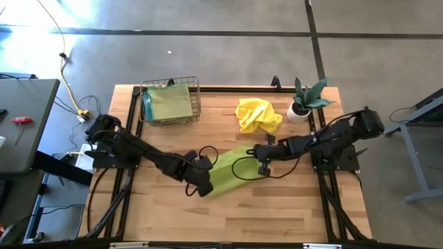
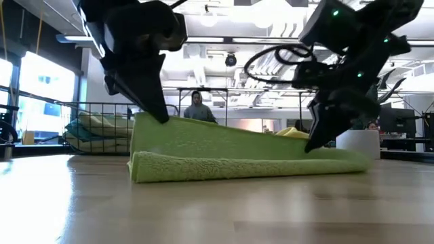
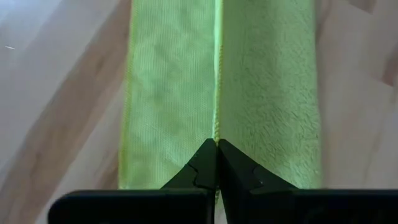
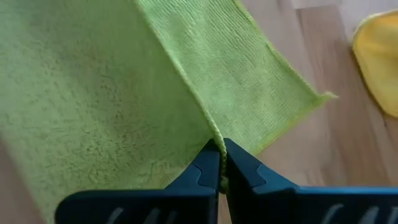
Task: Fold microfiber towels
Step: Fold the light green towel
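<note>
A lime green microfiber towel (image 1: pixel 232 174) lies folded over in a long strip at the table's middle. Both grippers are shut on its upper hemmed edge. My left gripper (image 3: pixel 217 142) is at the strip's near left end (image 1: pixel 202 183), and my right gripper (image 4: pixel 220 144) is at its far right end (image 1: pixel 261 158). In the low view the upper layer (image 2: pixel 203 132) rises toward my left gripper (image 2: pixel 163 116) and slopes down toward my right gripper (image 2: pixel 313 146). A yellow towel (image 1: pixel 257 115) lies crumpled behind. A pale green towel (image 1: pixel 168 104) lies in the wire basket. My left gripper pinches the towel's stitched hem (image 3: pixel 216 132) between its two fingers, slanting down from above and pointing along the hem. That end is lifted, and the lower layer (image 2: pixel 224 166) lies on the table. My right gripper pinches the same hem (image 4: pixel 213 135) near a corner, slanting down from above. This end sits low, close to the layer beneath.
The wire basket (image 1: pixel 196 97) stands at the far left of the table and a potted plant (image 1: pixel 304 100) at the far right. Bare wood lies along the near side. A person (image 2: pixel 196 107) stands in the room beyond the table.
</note>
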Controlling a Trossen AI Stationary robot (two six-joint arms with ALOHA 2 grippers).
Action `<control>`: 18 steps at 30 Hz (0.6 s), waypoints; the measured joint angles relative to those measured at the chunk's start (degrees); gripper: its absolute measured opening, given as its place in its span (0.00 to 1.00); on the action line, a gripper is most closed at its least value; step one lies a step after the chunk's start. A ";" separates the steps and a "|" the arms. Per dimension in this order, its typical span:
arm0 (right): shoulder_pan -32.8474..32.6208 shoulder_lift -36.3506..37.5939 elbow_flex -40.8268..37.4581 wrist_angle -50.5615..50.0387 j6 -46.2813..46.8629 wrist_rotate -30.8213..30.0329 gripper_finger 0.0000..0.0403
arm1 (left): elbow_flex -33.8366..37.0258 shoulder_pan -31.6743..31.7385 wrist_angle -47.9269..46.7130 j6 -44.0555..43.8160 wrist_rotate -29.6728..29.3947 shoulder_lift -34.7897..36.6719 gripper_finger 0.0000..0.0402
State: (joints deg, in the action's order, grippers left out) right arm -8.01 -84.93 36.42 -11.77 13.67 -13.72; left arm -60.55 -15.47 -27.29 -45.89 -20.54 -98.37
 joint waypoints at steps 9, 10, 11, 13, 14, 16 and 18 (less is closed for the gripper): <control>2.89 -1.66 3.12 0.21 -7.33 -0.26 0.00 | -0.02 0.20 -0.28 0.92 -0.65 -0.72 0.00; 3.16 -1.66 3.28 0.25 -8.11 -0.26 0.00 | -0.02 0.20 -0.18 0.96 -0.63 -1.03 0.00; 3.40 -1.66 3.30 0.51 -8.70 -0.24 0.00 | -0.04 0.20 -0.05 0.99 -0.63 -1.36 0.00; 3.86 -1.66 3.30 0.50 -9.45 -0.26 0.00 | -0.04 0.20 -0.29 1.07 -0.65 -2.49 0.00; 4.02 -1.66 3.30 0.46 -9.47 -0.26 0.00 | -0.04 0.22 -0.39 1.07 -0.67 -3.08 0.00; 4.31 -1.66 3.30 0.33 -9.47 -0.26 0.00 | -0.02 0.22 -0.33 1.07 -1.00 -4.11 0.00; 4.61 -1.66 3.30 0.41 -9.65 -0.26 0.00 | -0.02 0.25 -0.38 1.07 -1.30 -4.87 0.00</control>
State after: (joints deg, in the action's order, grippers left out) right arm -3.41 -86.59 39.72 -11.36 4.02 -13.98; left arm -60.58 -15.22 -27.67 -44.82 -21.84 -103.24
